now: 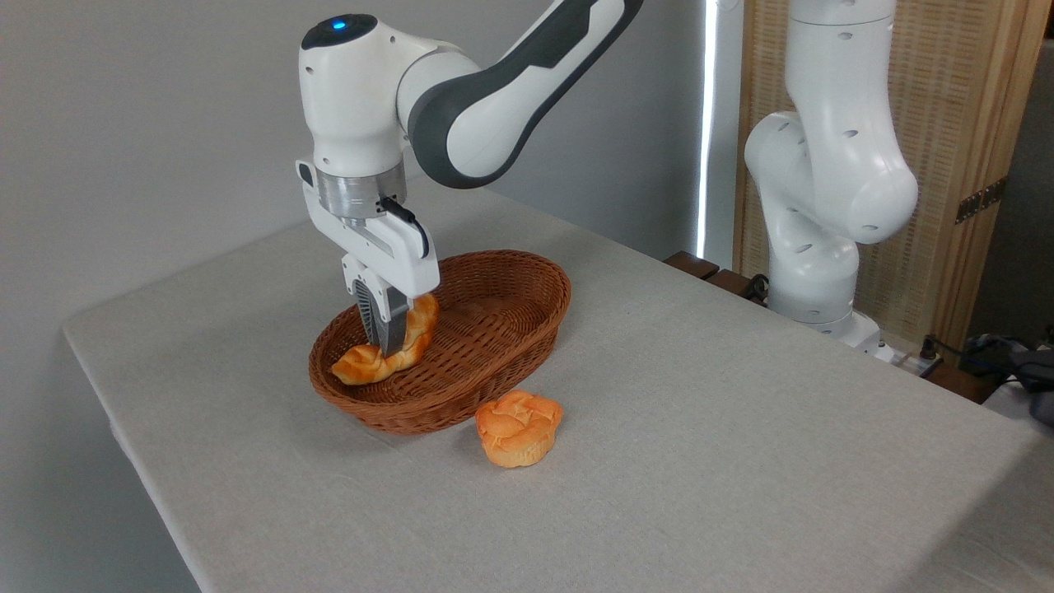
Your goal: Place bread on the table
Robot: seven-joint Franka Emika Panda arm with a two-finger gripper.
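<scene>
The bread, a long golden-tan scored loaf, is tilted inside the brown wicker basket, its lower end near the basket's left rim and its upper end raised toward the middle. My gripper reaches straight down into the basket and is shut at the loaf's middle; its dark fingers cover the near side of the crust. Both fingers are pressed together in front of the loaf. The table is covered in light grey-beige cloth.
A small round orange muffin-shaped bun lies on the cloth just in front of the basket's right end. The arm's white base stands at the table's far right edge. Open cloth stretches to the front, left and right of the basket.
</scene>
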